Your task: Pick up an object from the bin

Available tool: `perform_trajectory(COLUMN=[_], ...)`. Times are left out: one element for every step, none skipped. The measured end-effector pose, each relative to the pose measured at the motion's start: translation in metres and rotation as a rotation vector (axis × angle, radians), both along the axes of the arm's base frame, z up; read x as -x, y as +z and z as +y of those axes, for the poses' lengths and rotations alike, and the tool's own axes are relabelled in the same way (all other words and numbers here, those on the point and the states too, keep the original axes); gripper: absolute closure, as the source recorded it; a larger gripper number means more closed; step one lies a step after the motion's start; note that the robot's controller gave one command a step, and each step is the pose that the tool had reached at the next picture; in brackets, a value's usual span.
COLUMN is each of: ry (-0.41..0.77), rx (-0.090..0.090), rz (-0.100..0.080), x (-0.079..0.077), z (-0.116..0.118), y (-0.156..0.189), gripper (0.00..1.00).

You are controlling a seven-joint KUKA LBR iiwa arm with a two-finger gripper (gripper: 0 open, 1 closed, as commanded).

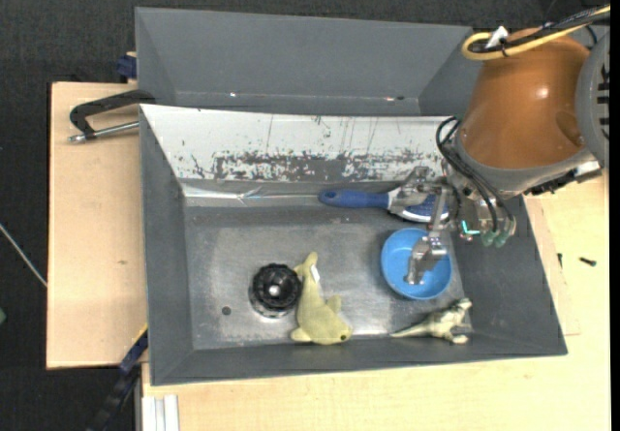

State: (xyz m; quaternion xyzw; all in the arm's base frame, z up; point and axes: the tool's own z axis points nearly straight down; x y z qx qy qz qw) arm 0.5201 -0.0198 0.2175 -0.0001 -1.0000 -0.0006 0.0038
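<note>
We see the pincer (423, 267) low in the right half of the bin (223, 245), hanging from the orange-covered wrist that comes in from the far right. Its metal tip lies over a round blue dish (398, 274), which sits on the bin floor right of the middle. From above, tip and dish overlap, but the pincer's middle is over the head of a blue brush, with the dish off to the near side. We cannot tell whether the tip touches it. We also cannot tell whether the pincer is released or clenched, and nothing shows as gripped in it.

The dish is round, so it offers no long axis of its own. A blue handle (354, 198) lies left to right along the foot of the far wall and runs in under the wrist. It joins the brush's head, not the dish.

Just nearer than the dish lies a small tan toy lizard (441, 326). A pale yellow plush fish (318, 311) and a black round knob (274, 287) lie well to the left.

We judge that the coming move is mostly a straight descent, and the dish's rim is not the only thing to close on, as the brush's head can be too.
</note>
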Motion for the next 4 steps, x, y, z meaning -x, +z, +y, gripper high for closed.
perform_trajectory(ry=[-0.027, 0.205, 0.334, 0.374], rx=[0.000, -0.013, -0.001, 0.002], rz=[0.000, -0.011, -0.021, -0.019], x=[0.003, -0.022, -0.020, -0.022], z=[-0.022, -0.088, -0.082, -0.080], y=[-0.136, -0.141, -0.142, -0.142], gripper=[0.00, 0.00, 0.00, 0.00])
